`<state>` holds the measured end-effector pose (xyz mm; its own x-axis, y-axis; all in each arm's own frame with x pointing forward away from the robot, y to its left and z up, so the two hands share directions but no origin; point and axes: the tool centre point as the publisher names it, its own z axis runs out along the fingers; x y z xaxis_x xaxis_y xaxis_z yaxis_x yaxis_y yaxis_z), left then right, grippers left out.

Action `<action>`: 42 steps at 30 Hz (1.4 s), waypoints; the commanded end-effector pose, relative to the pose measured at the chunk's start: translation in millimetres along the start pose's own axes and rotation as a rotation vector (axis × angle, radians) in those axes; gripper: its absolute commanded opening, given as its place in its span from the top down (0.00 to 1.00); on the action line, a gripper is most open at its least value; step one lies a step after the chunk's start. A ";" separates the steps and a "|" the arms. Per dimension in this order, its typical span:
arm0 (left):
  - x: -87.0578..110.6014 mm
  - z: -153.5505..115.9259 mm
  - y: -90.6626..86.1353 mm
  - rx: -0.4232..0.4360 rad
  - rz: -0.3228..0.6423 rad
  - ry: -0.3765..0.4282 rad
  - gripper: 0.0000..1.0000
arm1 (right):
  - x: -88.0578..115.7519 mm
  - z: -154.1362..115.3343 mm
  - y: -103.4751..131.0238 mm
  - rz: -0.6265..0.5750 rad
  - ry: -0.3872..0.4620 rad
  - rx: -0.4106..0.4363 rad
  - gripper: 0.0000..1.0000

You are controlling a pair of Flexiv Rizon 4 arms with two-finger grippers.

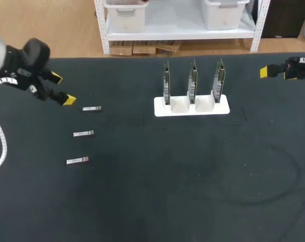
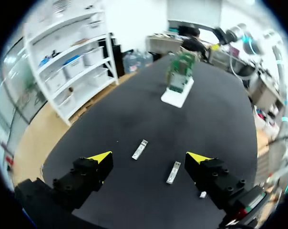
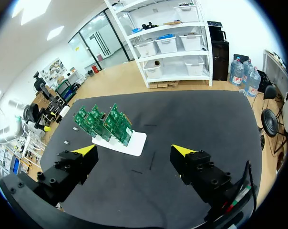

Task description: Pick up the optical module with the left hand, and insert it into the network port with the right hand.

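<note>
The left gripper [image 1: 62, 88] hangs over the left part of the bench [image 1: 157, 191], its two yellow-tipped fingers spread wide apart with nothing held between them. Just beside it, on the side toward the middle of the bench, lies the first optical module [image 1: 92, 108], flat on the dark surface. In the left wrist view this module sits on the bench ahead of the gripper, in line with the gap between its fingers, touched by neither. The second optical module [image 1: 84, 133] lies a little nearer the robot, and the third optical module [image 1: 78, 161] nearer again, so the three make a loose column, each apart from the others. In the left wrist view the second sits close by one finger and the third shows only as a small end beside that same finger.

Farther out, past the middle of the bench, a white holder [image 1: 191, 107] stands with three green circuit boards [image 1: 193, 80] upright in it, side by side with gaps between them. It is well apart from the modules.

The right gripper [image 1: 274, 72] is at the far right edge of the bench, well apart from the holder and clear of everything. Its fingers too stand wide apart, with nothing between them. In the right wrist view the holder and its boards lie ahead of it, and the modules show beyond them as tiny specks.
</note>
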<state>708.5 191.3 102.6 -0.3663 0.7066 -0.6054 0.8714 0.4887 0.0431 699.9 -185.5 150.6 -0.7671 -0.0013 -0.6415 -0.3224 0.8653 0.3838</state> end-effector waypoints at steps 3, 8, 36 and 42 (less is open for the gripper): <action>-11.9 20.5 11.4 0.120 0.128 0.109 0.00 | 0.3 -0.3 0.8 0.001 -0.001 0.004 0.00; -11.9 20.5 11.4 0.120 0.128 0.109 0.00 | 0.3 -0.3 0.8 0.001 -0.001 0.004 0.00; -1.3 39.5 -5.4 0.105 0.410 0.333 0.00 | 0.3 -0.3 0.8 0.001 -0.001 0.004 0.00; 6.0 44.1 -0.5 0.093 0.425 0.327 0.00 | 0.3 -0.3 0.8 0.001 -0.001 0.004 0.00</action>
<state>717.0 172.7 67.2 -0.0492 0.9615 -0.2703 0.9844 0.0925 0.1498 699.8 -185.5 150.6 -0.7671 -0.0013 -0.6415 -0.3224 0.8653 0.3839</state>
